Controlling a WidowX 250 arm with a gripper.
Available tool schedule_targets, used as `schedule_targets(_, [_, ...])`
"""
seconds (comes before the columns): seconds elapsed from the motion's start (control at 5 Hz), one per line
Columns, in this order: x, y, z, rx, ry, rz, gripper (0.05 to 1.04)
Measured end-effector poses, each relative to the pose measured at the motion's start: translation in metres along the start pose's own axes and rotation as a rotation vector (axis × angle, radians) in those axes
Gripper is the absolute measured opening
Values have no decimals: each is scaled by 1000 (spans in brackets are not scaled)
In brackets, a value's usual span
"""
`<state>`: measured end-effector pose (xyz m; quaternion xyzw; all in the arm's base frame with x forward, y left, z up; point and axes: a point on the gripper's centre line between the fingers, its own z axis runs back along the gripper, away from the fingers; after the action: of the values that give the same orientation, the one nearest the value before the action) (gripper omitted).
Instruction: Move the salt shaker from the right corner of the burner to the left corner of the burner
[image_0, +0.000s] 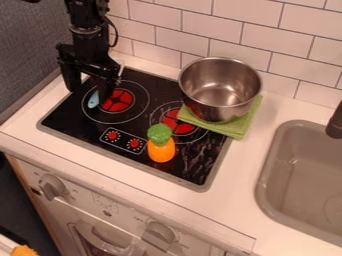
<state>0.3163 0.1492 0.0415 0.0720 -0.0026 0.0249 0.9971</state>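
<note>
One green-topped orange shaker (161, 150) was parked on the black stovetop (73, 125), just before the right burner (179, 125). Over at the left burner (119, 101), the gripper (87, 95) was held wide open, nothing seen clasped, near a blue utensil (93, 100).

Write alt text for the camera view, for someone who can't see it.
A black gripper hangs open over the left burner of a black stovetop, near a light-blue item. A green-topped orange object sits near the stovetop's front edge; behind it, a steel pot rests on a green cloth, with a sink at right.
</note>
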Motion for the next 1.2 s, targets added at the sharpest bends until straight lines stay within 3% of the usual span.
schedule_targets(0.2, [-3,-5,-10,-17,22,-4,1001])
schedule_targets(0.4, [-12,-39,8,-50,-13,-84,1001])
schedule_targets(0.6, [-21,-66,47,-43,-111,-137,1001])
schedule_targets(0.8, [-34,-86,68,-45,-169,-167,1001])
schedule_targets(1.0, [-48,-115,68,-57,-180,-256,1001])
schedule_targets(1.2, [-55,-138,57,-62,-149,-315,1001])
